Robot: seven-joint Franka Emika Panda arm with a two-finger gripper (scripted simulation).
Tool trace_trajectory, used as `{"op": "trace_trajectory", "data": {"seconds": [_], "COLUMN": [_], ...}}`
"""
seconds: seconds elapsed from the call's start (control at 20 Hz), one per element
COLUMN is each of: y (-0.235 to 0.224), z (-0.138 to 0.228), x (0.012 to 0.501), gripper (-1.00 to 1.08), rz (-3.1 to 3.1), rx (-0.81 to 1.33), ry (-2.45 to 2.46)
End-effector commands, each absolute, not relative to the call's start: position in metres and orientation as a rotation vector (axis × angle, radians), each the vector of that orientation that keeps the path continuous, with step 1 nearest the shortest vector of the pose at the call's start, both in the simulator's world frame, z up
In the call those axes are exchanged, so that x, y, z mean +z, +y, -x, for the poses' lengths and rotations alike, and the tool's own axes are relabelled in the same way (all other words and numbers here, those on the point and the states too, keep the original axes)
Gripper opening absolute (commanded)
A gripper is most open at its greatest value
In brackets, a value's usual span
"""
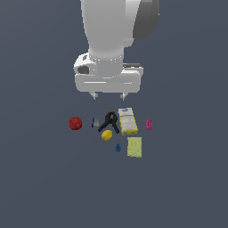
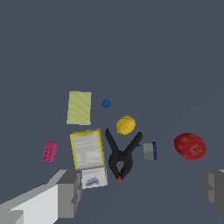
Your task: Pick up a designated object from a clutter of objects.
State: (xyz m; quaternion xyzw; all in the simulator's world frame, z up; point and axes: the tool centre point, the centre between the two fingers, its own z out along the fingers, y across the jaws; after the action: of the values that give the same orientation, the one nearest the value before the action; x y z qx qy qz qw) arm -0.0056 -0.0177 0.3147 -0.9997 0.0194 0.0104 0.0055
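Observation:
The dark-red apple (image 1: 75,123) (image 2: 190,145) rests on the grey surface at the exterior view's left end of the clutter, apart from the other items. My gripper (image 1: 108,95) (image 2: 142,194) hangs open well above the surface, over the black clamp (image 1: 110,120) (image 2: 122,156) and to the right of the apple in the exterior view. Nothing is between its fingers (image 2: 70,192). Beside the clamp lie a yellow lemon (image 1: 106,135) (image 2: 126,125) and a yellow-white box (image 1: 127,120) (image 2: 88,151).
A yellow sponge (image 1: 134,147) (image 2: 79,107), a small blue piece (image 1: 118,148) (image 2: 106,103), a pink piece (image 1: 148,124) (image 2: 50,150) and a grey-blue piece (image 1: 95,123) (image 2: 150,150) lie around the clamp. The grey-blue piece lies between the apple and the clamp.

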Motion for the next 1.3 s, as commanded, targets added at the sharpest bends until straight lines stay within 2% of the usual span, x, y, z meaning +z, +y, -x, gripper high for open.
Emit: {"op": "trace_trajectory", "data": {"seconds": [0.0, 0.6, 1.25], "y": [-0.018, -0.028, -0.045], "z": [0.006, -0.002, -0.004], "x": [0.315, 0.328, 0.306], "gripper": [1.00, 1.00, 1.00], "rz": [3.130, 3.151, 3.143], "rx": [0.033, -0.019, -0.015], "ry": [0.061, 0.002, -0.072]}}
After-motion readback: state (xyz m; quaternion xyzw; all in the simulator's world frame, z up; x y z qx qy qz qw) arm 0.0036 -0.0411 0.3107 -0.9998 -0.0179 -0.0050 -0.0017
